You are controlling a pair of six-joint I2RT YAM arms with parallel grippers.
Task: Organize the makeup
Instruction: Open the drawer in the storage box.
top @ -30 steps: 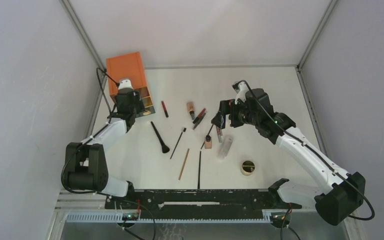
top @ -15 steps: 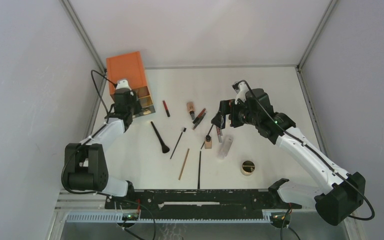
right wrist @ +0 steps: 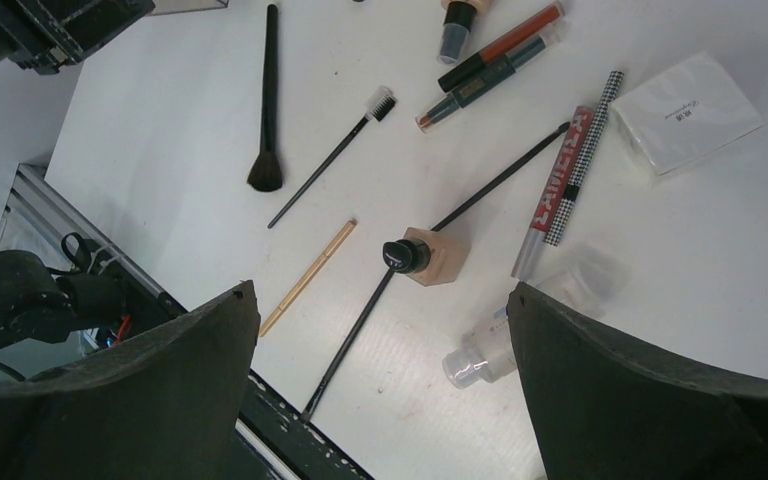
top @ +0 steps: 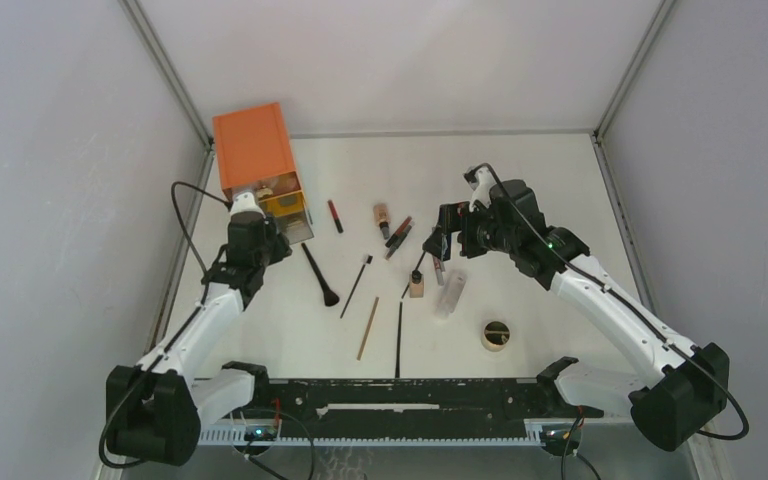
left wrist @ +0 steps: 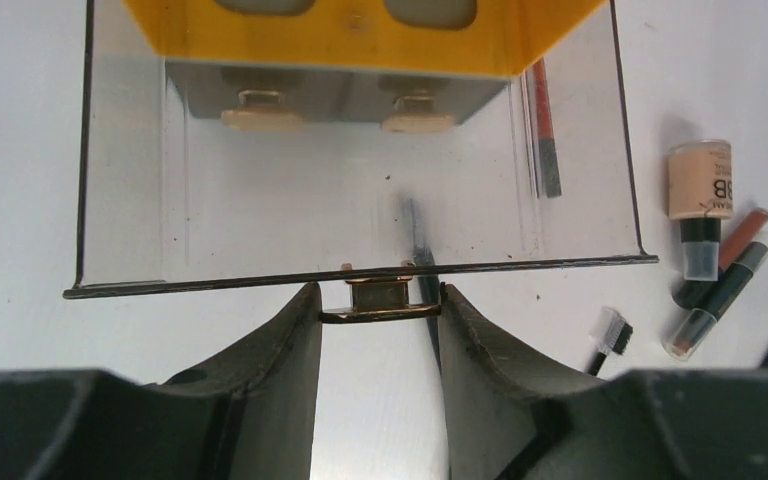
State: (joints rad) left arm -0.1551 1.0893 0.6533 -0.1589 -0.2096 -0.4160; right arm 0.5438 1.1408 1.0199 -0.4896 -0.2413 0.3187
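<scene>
Makeup (top: 397,236) loose over the middle of the table (top: 540,180) in the overhead view, some of it close to the orange box (top: 250,145) at the far left; lowest clear drawer (top: 295,226) standing out of the box toward the left gripper (top: 260,224); right gripper (top: 438,243) poised over the cluster.

Left wrist view: left gripper (left wrist: 378,300) about half closed, pinched on the small metal handle (left wrist: 378,297) of the drawer (left wrist: 260,220), a finger against each end; drawer floor bare as far as can be told; red pencil (left wrist: 544,125) by its right wall, inside or beside cannot tell; tan tube (left wrist: 700,185) outside on the right.

Right wrist view: right gripper (right wrist: 380,290) spread fully wide, holding nothing; below it a square tan bottle (right wrist: 435,255); clear tube (right wrist: 485,355) near the right finger; black brush (right wrist: 267,100) and wooden pencil (right wrist: 310,275) off to the left.

Step in hand, as a judgement: opening the drawer to take the makeup. Next move calls for: releasing the handle without nudging the drawer shut; lowering the right gripper squarely over one item; thin pencils likely to slip.
</scene>
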